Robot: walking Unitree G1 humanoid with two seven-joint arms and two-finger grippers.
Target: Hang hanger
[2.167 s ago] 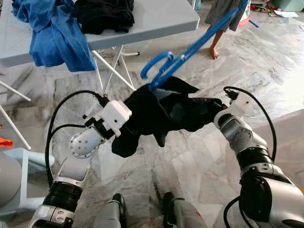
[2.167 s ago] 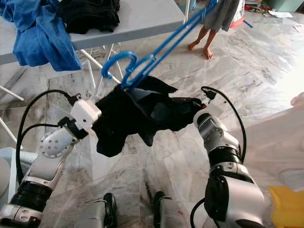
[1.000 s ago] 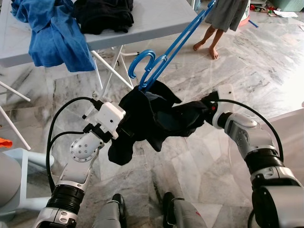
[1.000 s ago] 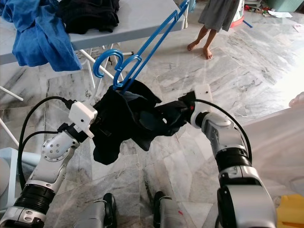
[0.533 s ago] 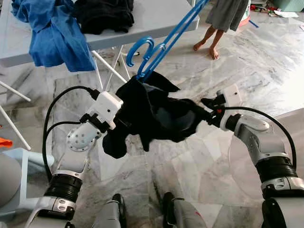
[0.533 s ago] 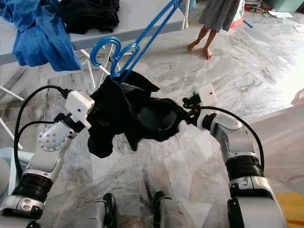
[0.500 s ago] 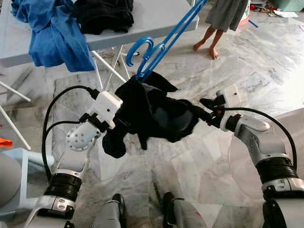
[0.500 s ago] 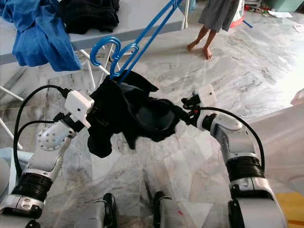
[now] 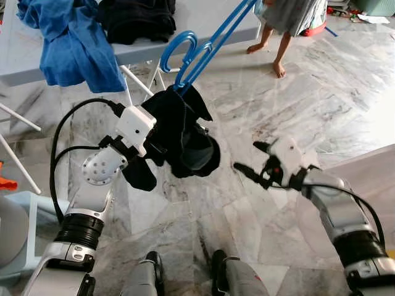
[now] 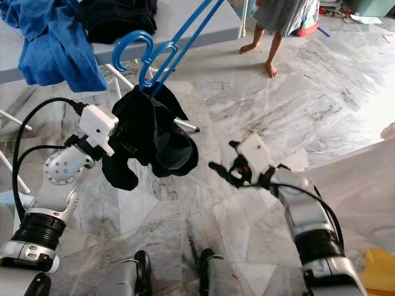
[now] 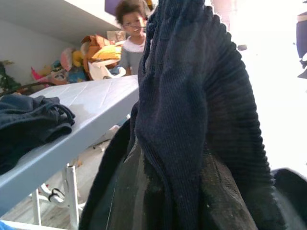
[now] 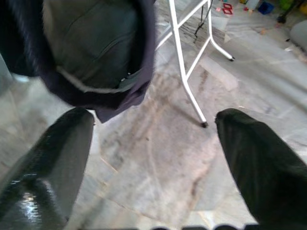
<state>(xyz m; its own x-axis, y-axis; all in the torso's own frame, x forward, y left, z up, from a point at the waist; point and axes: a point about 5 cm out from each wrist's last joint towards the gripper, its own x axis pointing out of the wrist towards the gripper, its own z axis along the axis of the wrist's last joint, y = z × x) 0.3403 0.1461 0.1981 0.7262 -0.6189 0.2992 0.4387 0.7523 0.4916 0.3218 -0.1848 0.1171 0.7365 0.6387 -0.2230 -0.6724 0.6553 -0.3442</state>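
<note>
Garment (image 9: 179,132) hangs under hanger (image 9: 197,49), table (image 9: 210,24) behind, person (image 9: 287,18) beyond

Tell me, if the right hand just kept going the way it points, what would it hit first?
Most likely the black garment: the right hand, fingers open, aims at its lower edge, with the table leg and floor beyond. Depth is hard to judge, so it might pass just under.

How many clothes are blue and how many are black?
Blue clothes: 1, the blue shirt draped over the table edge.
Black clothes: 2, the black pile on the table and the black garment on the blue hanger.
Total: 3
</note>
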